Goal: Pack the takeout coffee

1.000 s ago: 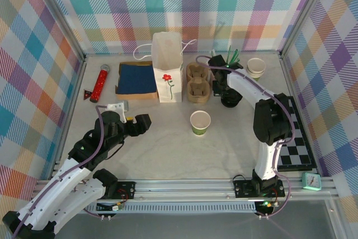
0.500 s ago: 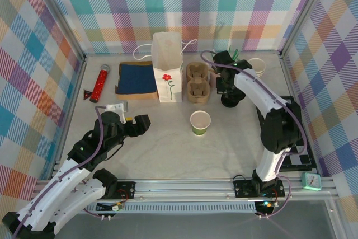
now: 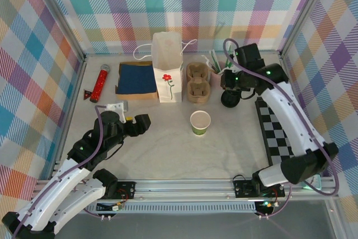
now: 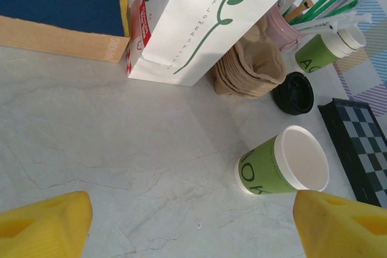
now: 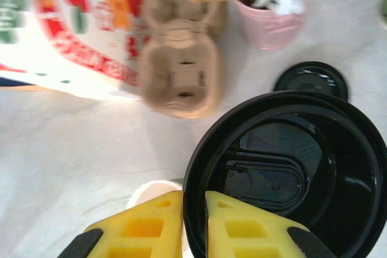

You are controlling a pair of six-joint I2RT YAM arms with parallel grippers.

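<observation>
While the right hand (image 5: 194,200) grips a round black plastic lid (image 5: 284,161), the green-and-cream paper cup (image 3: 200,122) stands apart, midway across the counter (image 3: 168,155); the left hand (image 4: 190,216) gapes.

Black lid (image 5: 284,173) glossy plastic; cup carrier (image 5: 181,70) rough pulp; green cup (image 4: 261,170) smooth paper, probably matt.

light: bright, even | shadows: soft, short | blur: right wrist view, motion-smeared

The pale table (image 3: 168,149) carries a paper bag (image 3: 168,76), pulp carrier (image 3: 197,82), open cup (image 3: 200,122) and chessboard (image 3: 272,134).
</observation>
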